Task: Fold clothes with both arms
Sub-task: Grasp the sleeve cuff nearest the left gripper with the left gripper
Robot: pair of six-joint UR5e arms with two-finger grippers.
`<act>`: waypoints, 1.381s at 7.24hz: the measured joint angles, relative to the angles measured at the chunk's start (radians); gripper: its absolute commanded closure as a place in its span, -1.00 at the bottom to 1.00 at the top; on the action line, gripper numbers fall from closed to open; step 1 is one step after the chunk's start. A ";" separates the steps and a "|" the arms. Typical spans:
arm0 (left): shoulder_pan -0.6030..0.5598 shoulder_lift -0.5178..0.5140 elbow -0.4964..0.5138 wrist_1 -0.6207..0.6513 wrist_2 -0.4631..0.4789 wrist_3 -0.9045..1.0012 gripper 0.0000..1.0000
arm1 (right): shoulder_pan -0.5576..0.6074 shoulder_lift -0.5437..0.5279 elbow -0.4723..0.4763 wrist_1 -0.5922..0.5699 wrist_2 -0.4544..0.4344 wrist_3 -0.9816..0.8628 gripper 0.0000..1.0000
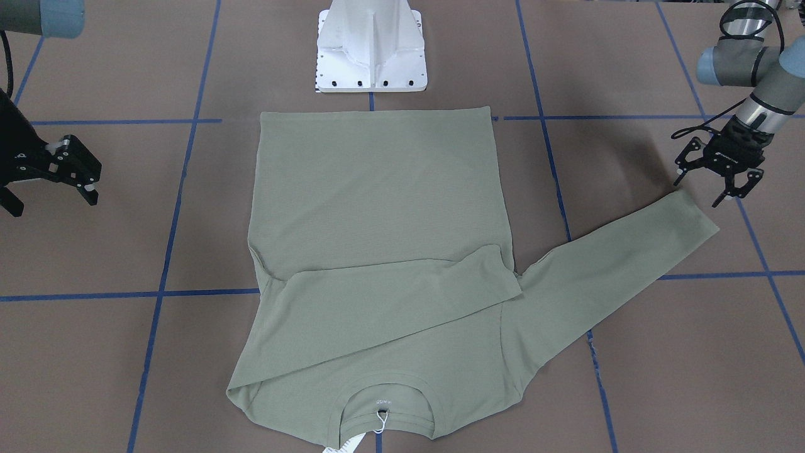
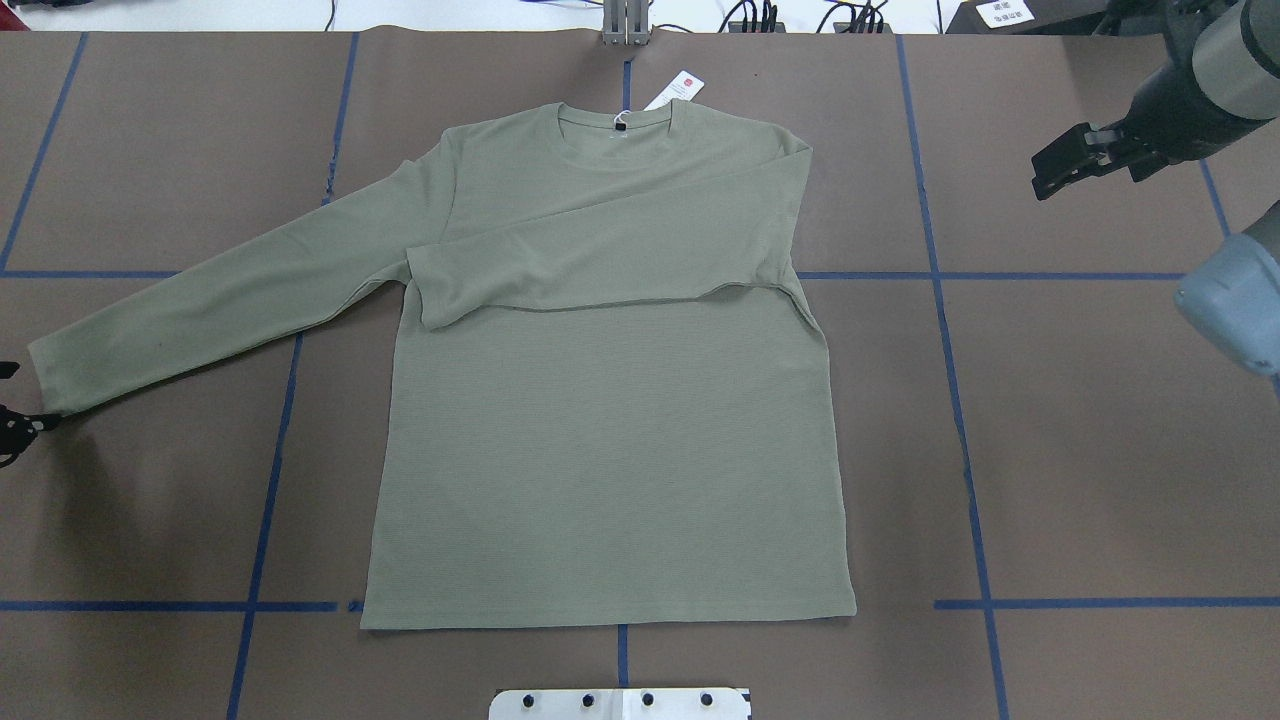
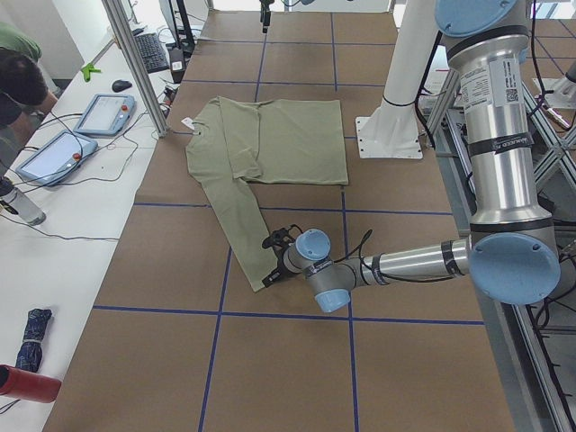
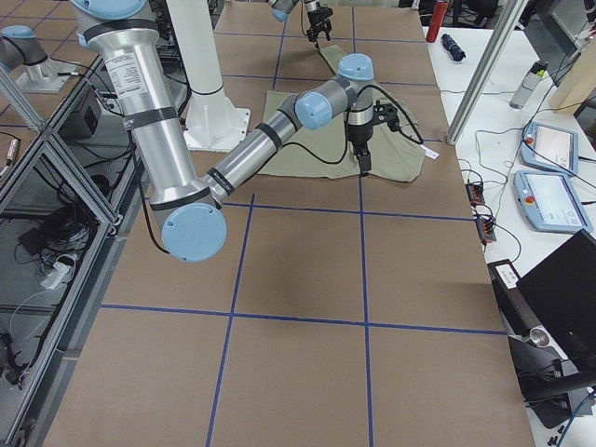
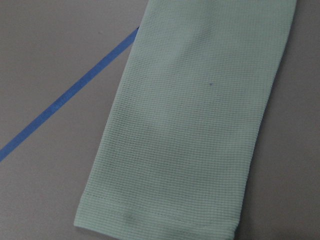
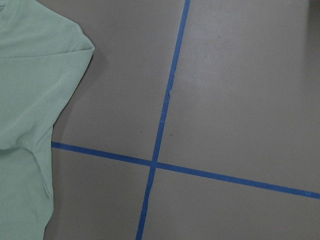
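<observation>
The olive-green shirt point(image 2: 610, 440) lies flat on the table, collar point(image 2: 615, 125) away from the robot, with a white hang tag point(image 2: 678, 88). One sleeve point(image 2: 600, 270) is folded across the chest. The other sleeve point(image 2: 210, 300) stretches out to the robot's left. My left gripper point(image 1: 707, 187) is open and empty, just above the table beside that sleeve's cuff point(image 1: 692, 211); the cuff fills the left wrist view point(image 5: 165, 215). My right gripper point(image 1: 50, 198) is open and empty, off the shirt's other side point(image 2: 1065, 172). The right wrist view shows the shirt's shoulder edge point(image 6: 35, 75).
The white pedestal base point(image 1: 371, 50) stands just behind the shirt's hem. Blue tape lines point(image 2: 960, 400) cross the brown table. In the exterior left view, tablets point(image 3: 103, 112) and a bottle lie on a side table, where a person sits.
</observation>
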 measured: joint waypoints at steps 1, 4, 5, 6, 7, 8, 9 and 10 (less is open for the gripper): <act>0.008 0.000 0.001 0.000 0.000 0.000 -0.78 | 0.000 0.000 0.000 0.000 0.000 0.000 -1.00; 0.015 -0.001 0.004 0.001 0.000 -0.001 0.82 | 0.000 0.000 0.000 0.000 0.000 0.001 -1.00; 0.016 -0.003 0.005 0.001 0.001 -0.001 1.00 | 0.000 0.000 0.000 0.000 0.000 0.001 -1.00; 0.016 -0.005 0.005 0.002 0.007 -0.001 1.00 | -0.001 0.000 0.000 0.000 0.000 0.002 -1.00; 0.015 -0.007 0.003 0.002 0.024 0.000 1.00 | -0.001 0.001 0.000 0.000 0.000 0.002 -1.00; 0.015 -0.009 0.001 0.002 0.047 -0.001 1.00 | -0.001 0.001 0.000 0.000 0.000 0.002 -1.00; 0.015 -0.011 -0.004 0.001 0.066 -0.001 1.00 | -0.001 0.001 0.000 0.000 0.000 0.002 -1.00; 0.013 -0.012 -0.023 0.000 0.074 -0.001 1.00 | -0.001 0.001 0.000 0.000 0.000 0.002 -1.00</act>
